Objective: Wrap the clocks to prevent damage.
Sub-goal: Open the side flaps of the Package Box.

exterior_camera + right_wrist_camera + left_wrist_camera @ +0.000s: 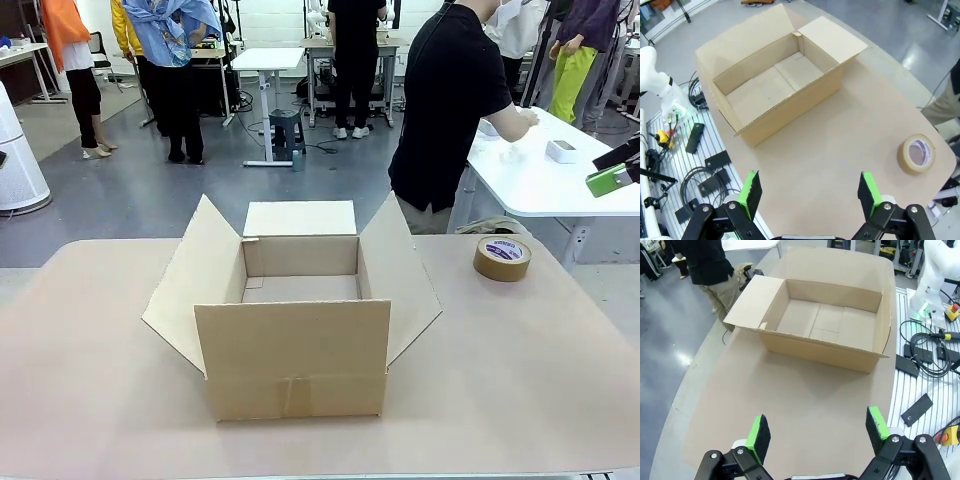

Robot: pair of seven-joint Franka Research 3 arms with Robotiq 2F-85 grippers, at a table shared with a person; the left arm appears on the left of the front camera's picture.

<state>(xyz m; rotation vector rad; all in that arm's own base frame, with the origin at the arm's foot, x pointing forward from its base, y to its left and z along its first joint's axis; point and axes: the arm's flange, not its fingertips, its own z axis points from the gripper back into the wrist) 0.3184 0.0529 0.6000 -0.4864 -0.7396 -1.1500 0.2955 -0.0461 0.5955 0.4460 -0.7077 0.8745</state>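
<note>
- My left claw (818,430) hangs above the near left part of the tan table (520,380), its green pads spread wide, gripping nothing.
- My right claw (808,189) hangs over the right side of the table, jaws just as wide apart, holding nothing.
- The cardboard box (290,370) sits in the middle of the table, all four flaps folded outward, its bare floor showing.
- The roll of brown tape (502,258) lies flat near the far right corner, well apart from the box.
- A person (450,100) stands beyond the far edge, turned toward a white table (540,180), hands over it.
</note>
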